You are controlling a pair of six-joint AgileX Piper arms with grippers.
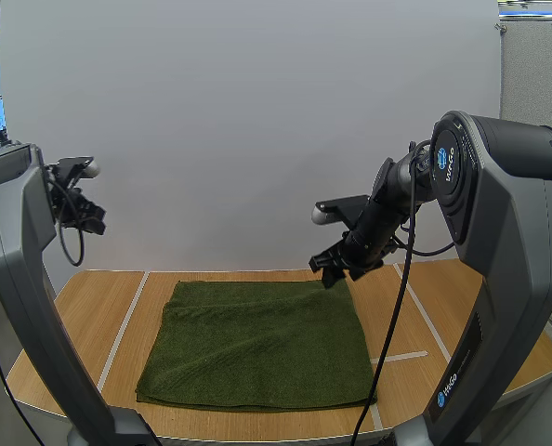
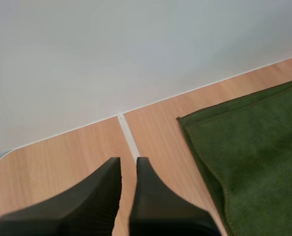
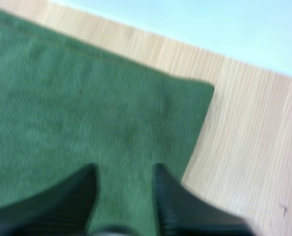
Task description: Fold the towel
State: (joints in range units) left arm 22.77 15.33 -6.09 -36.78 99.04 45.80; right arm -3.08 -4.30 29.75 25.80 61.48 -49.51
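Towel (image 1: 257,339): flat on the bench (image 1: 85,321), its far corner under the right tool (image 3: 124,169).
Right tool: fingers well apart, empty.
Left tool (image 2: 129,161): narrow gap, empty, towel corner well below it and to the right.
Risk: the right tool may pinch one layer only, and an uneven lift would skew the fold.

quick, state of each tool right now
left tool: open by a narrow gap, holding nothing
right tool: open above the towel, holding nothing
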